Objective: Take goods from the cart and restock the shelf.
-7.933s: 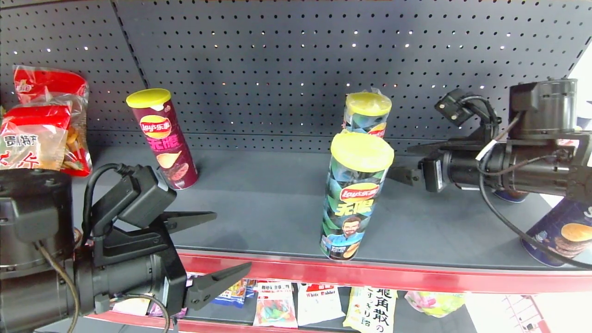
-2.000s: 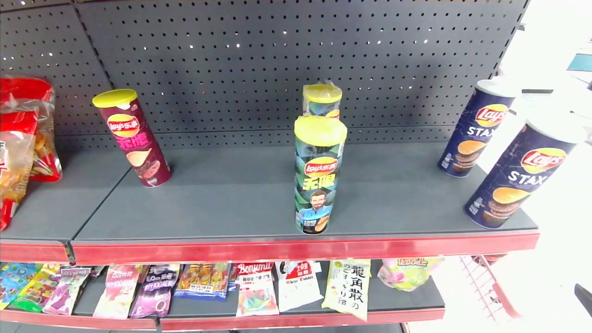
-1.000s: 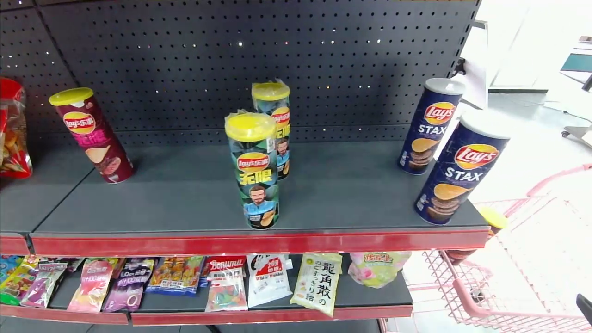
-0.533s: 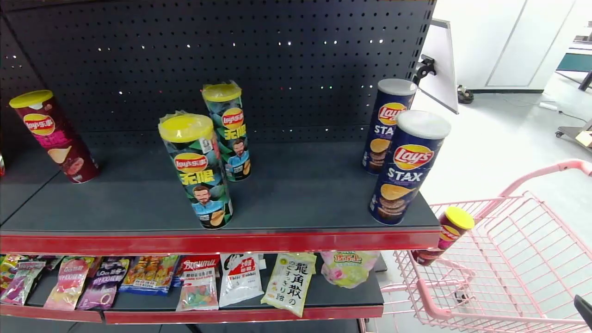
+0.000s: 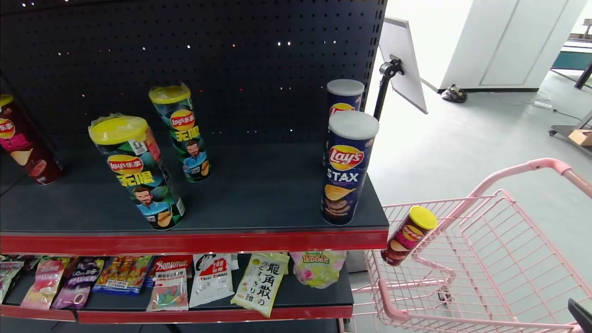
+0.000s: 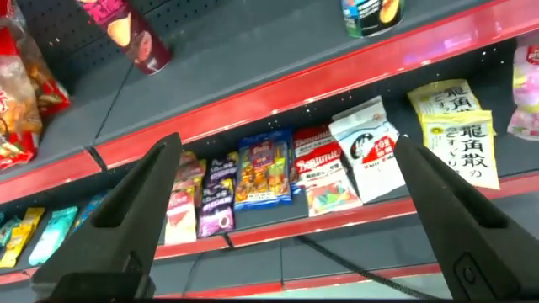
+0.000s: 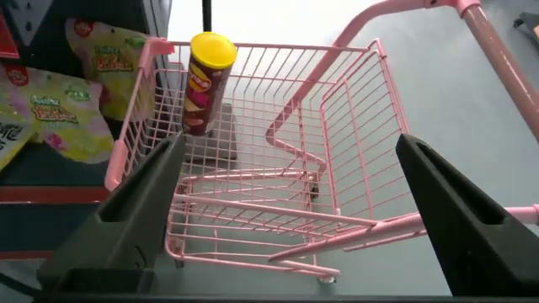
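Right gripper (image 7: 299,210): fingers spread wide, nothing between them. It is held in front of the pink wire cart (image 5: 485,259), pointing mostly forward and a little down toward the basket.

Maroon can (image 7: 205,84), yellow lid: stands on end in the cart corner nearest the shelf (image 5: 194,240), close against the wire wall. It is farther off than the right gripper's fingertips and well apart from them. It sits roughly in line with one finger, not in the gap between the two. No contact.

Left gripper (image 6: 295,210): also wide open and empty. It is held out in front of the shelf's red front edge, facing the lower shelf (image 6: 337,231), where flat snack bags (image 6: 261,172) lie in a row.

Upper shelf board, robot's left to right:
- second maroon can (image 5: 21,138) at the far left, partly cut off
- two green cans (image 5: 138,173), yellow lids, one near the front edge, the other farther back
- two blue cans (image 5: 344,171), pale lids, at the right end, one near the front edge, one directly behind it

All of them stand upright. The cart is parked just beside the shelf's right end.
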`<state>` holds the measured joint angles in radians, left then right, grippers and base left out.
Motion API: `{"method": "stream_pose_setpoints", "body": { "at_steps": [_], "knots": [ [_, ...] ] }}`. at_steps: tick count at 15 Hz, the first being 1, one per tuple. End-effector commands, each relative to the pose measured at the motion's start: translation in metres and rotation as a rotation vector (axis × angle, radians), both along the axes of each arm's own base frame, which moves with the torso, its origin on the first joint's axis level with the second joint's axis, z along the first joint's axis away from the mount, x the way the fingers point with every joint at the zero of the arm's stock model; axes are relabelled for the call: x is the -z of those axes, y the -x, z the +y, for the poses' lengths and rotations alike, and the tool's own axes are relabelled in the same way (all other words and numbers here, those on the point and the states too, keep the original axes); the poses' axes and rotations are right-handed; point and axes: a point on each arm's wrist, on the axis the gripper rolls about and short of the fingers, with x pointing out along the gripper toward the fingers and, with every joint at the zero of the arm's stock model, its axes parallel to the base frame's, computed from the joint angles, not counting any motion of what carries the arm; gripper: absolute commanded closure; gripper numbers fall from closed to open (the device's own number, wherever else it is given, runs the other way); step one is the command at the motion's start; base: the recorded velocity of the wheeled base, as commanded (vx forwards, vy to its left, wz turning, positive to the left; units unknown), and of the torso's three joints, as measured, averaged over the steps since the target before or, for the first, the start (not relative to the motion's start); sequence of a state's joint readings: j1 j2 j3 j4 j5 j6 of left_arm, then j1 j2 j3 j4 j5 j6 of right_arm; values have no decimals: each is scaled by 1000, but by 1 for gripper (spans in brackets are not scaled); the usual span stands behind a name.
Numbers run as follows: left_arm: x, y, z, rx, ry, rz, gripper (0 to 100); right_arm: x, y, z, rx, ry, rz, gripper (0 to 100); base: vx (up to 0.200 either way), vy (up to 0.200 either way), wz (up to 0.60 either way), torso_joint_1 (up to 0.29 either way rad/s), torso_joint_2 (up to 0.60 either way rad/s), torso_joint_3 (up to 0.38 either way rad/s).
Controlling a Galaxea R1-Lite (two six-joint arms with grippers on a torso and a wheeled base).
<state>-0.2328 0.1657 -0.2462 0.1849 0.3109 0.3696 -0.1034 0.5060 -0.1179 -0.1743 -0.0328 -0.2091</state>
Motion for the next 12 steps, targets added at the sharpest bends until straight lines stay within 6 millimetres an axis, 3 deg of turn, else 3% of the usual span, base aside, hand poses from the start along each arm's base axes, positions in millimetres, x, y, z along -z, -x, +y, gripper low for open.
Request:
{"method": "stream_pose_setpoints", "body": {
  "at_steps": [1,6,12],
  "knots": [
    [0,-1,0,2,-6,6,0,2,0,0,-6,0,9,0,0,0,-600,2,2,-12],
    [0,0,0,3,-4,-1,0,2,0,0,-7,6,10,0,0,0,-600,2,0,2],
    [2,2,0,14,0,-13,0,5,2,0,-6,28,11,0,0,0,0,0,0,0]
  ]
}}
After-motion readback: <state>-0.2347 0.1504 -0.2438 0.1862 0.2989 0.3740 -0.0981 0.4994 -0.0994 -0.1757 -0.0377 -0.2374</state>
